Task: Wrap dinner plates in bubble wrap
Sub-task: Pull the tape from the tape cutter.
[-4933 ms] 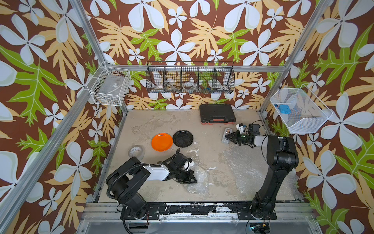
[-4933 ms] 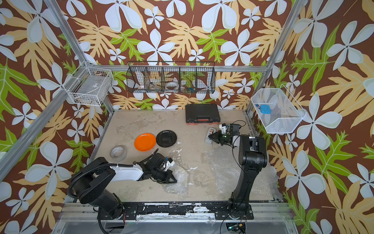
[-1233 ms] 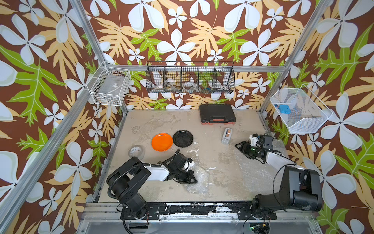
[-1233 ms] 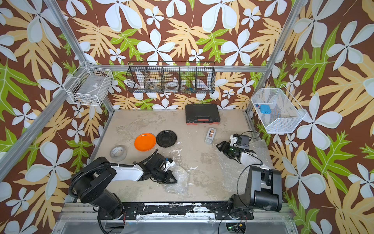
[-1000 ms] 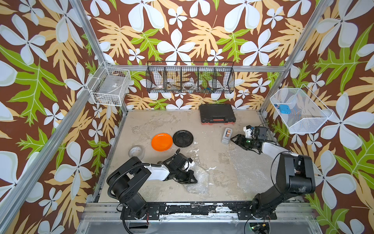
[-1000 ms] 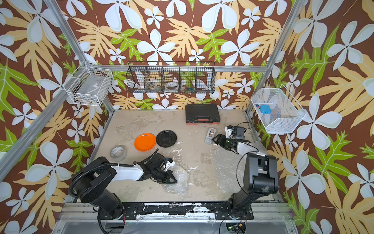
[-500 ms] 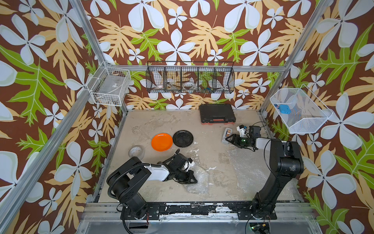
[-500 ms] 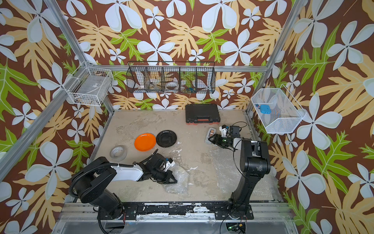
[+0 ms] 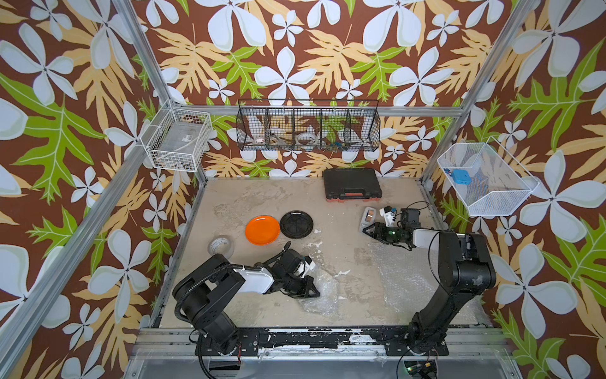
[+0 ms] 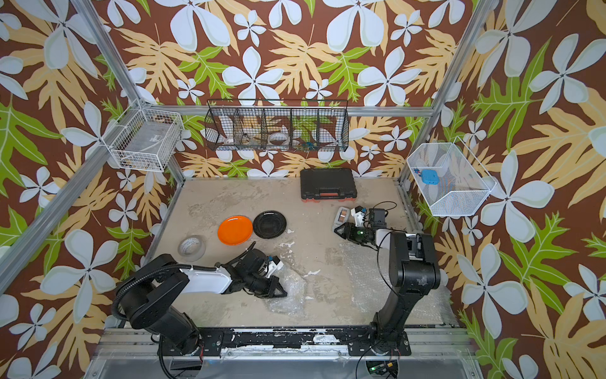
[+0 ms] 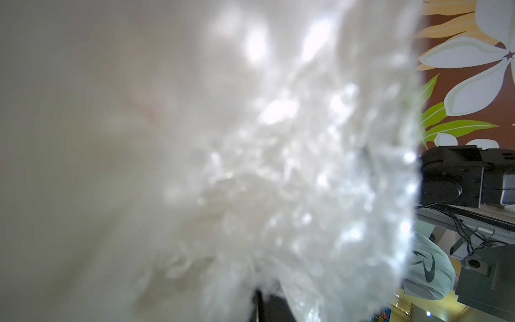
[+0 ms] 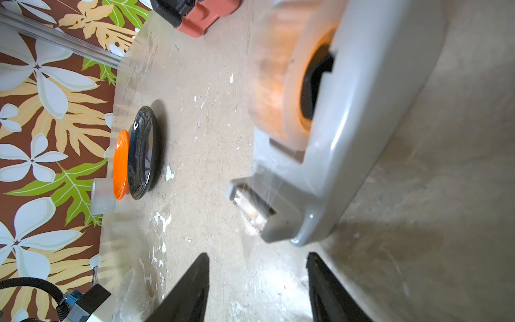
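Two dinner plates lie side by side at mid-table: an orange plate (image 9: 262,230) (image 10: 234,230) and a black plate (image 9: 296,224) (image 10: 269,224). My left gripper (image 9: 310,289) (image 10: 279,290) rests low on the table, shut on a crumpled bundle of bubble wrap (image 9: 324,292) (image 11: 278,167), which fills the left wrist view. A second bubble wrap sheet (image 9: 403,279) lies flat on the right. My right gripper (image 9: 365,229) (image 12: 257,255) stands open just short of the grey tape dispenser (image 9: 369,216) (image 12: 348,125), whose thin clear tape strip trails from the cutter toward the gap.
A clear tape roll (image 9: 221,246) sits near the left edge, beside the orange plate. A black tool case (image 9: 351,183) lies at the back. Wire baskets (image 9: 308,131) hang on the back and side walls. The right arm's base column (image 9: 459,272) stands over the flat sheet.
The right arm has swung in from the right side back to the tape dispenser, and its jaws have opened wider. The left arm and its bundle have not moved.
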{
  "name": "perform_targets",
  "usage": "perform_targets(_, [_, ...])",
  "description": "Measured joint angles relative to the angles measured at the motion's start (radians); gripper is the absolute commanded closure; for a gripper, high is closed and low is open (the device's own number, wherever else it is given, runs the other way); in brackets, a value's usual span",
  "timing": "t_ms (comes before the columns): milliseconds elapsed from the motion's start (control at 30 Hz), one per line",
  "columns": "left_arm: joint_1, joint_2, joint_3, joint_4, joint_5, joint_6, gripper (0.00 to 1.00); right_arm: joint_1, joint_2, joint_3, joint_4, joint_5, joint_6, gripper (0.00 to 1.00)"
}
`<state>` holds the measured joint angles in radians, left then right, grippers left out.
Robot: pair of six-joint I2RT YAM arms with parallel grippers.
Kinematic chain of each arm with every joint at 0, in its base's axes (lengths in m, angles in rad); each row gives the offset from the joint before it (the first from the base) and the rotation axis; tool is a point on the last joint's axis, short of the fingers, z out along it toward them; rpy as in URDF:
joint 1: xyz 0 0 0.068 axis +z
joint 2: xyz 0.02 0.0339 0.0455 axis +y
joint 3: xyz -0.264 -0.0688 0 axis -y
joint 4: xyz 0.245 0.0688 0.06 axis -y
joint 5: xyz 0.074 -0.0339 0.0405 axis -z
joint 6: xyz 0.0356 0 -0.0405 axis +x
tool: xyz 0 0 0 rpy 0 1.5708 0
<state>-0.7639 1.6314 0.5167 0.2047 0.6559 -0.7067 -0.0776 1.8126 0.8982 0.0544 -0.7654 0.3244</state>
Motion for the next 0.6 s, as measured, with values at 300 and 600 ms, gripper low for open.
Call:
perform_targets(300, [0.0, 0.0, 0.0, 0.0, 0.0, 0.0, 0.92, 0.045, 0.029, 0.086, -0.073, 0.189, -0.071, 0.56])
perform_targets(600, [0.002, 0.0, 0.0, 0.0, 0.002, 0.0, 0.92, 0.08, 0.03, 0.093, -0.129, 0.278, -0.109, 0.7])
